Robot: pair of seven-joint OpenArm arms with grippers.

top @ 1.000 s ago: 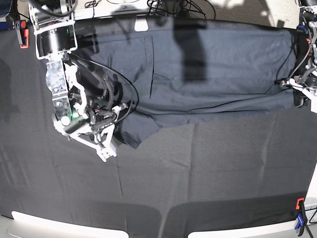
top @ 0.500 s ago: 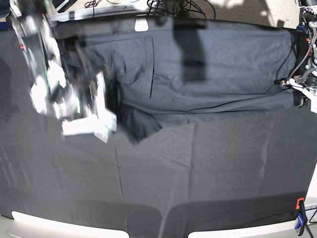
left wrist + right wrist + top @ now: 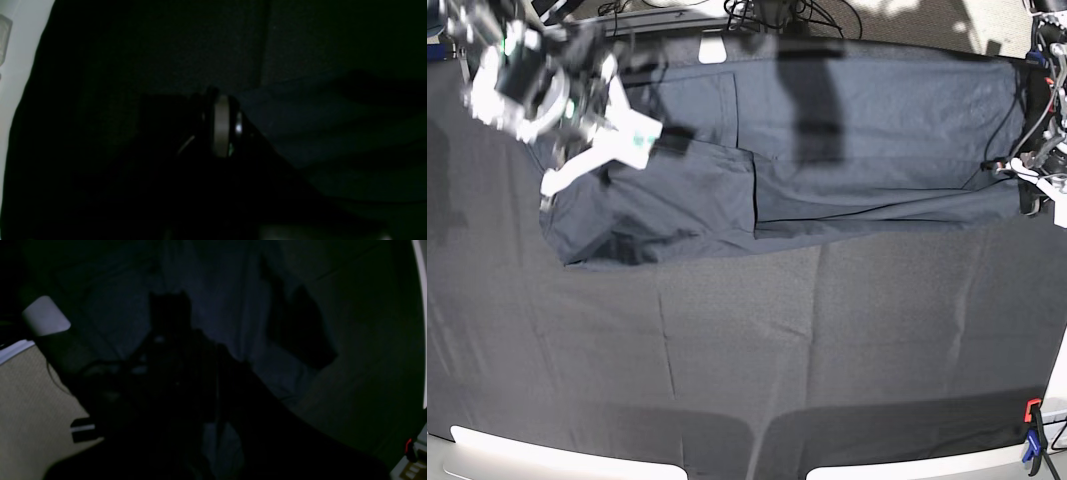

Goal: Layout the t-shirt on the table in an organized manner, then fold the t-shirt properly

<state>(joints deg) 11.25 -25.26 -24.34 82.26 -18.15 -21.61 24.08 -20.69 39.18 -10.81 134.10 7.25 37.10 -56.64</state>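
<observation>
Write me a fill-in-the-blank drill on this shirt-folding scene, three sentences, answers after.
1. The t-shirt lies on a table covered in ____ cloth.
2. In the base view, the blurred right gripper is at the shirt's ____ end.
3. The clamp at the table's near right corner has an ____ tip.

Missing words: black; left; orange

Right end effector [image 3: 642, 135] — raised, t-shirt [image 3: 827, 140] respread
</observation>
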